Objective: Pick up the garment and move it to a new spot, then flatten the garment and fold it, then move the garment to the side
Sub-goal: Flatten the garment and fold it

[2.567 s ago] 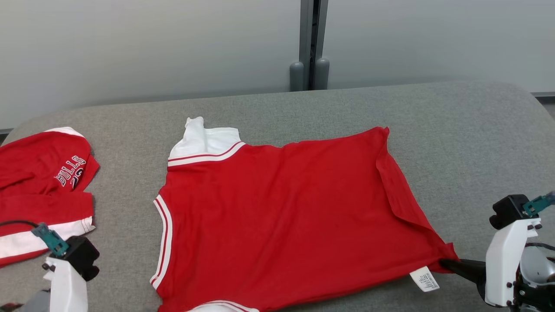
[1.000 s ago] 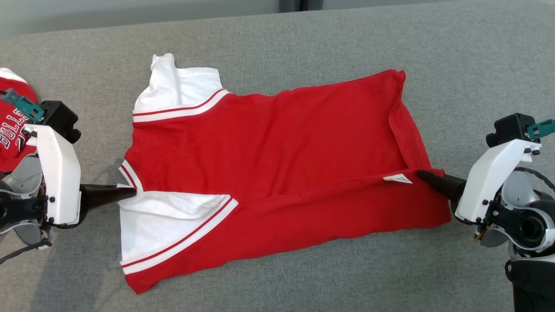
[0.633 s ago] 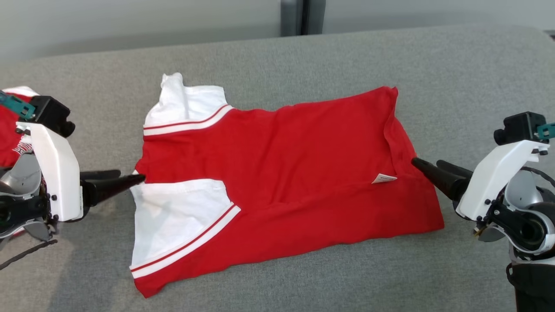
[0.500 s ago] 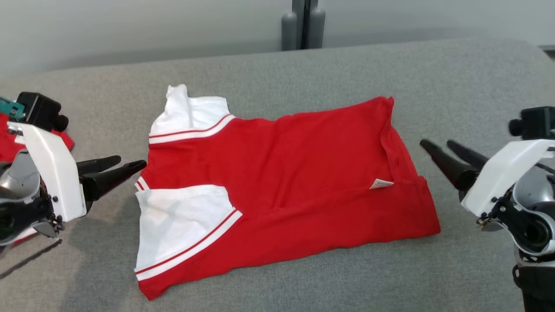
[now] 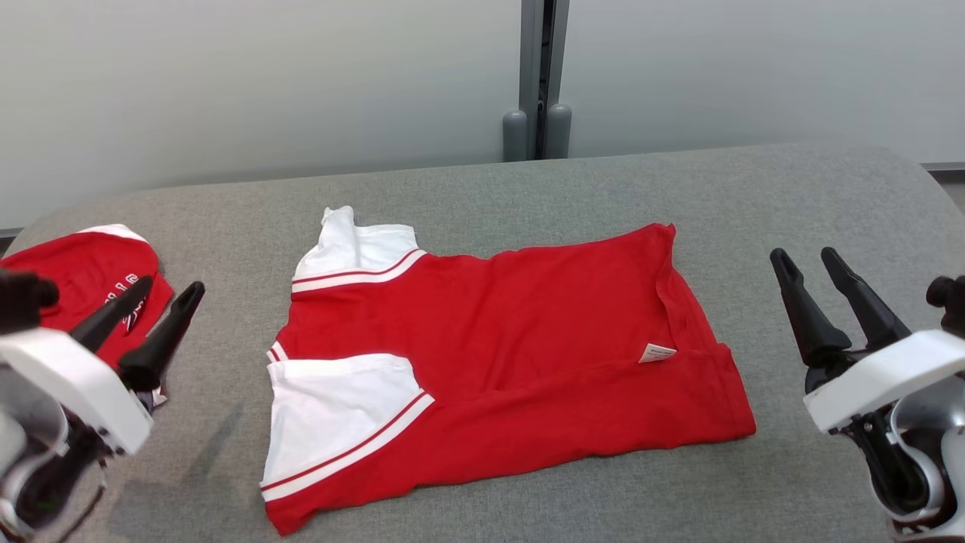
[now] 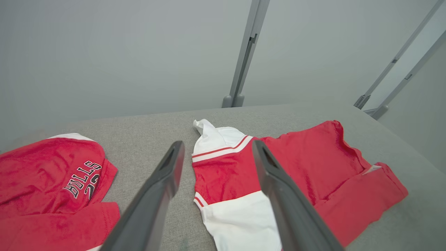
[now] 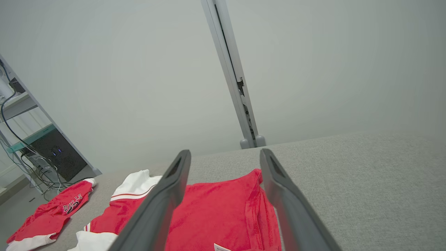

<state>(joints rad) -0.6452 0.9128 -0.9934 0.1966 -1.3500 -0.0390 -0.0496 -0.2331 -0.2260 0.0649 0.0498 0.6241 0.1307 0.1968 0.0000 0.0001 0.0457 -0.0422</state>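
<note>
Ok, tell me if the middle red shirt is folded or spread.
Partly folded: the red shirt has its near edge doubled over, white sleeve on top.

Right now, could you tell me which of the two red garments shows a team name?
The crumpled garment at the left edge, lettered BULLS; the folded shirt mid-table shows none.

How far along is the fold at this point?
Done: the shirt lies flat on the table, its near edge folded over once, label showing. In hand: nothing; left gripper and right gripper hover open, clear of it. Left: more folds, then moving it aside.
</note>
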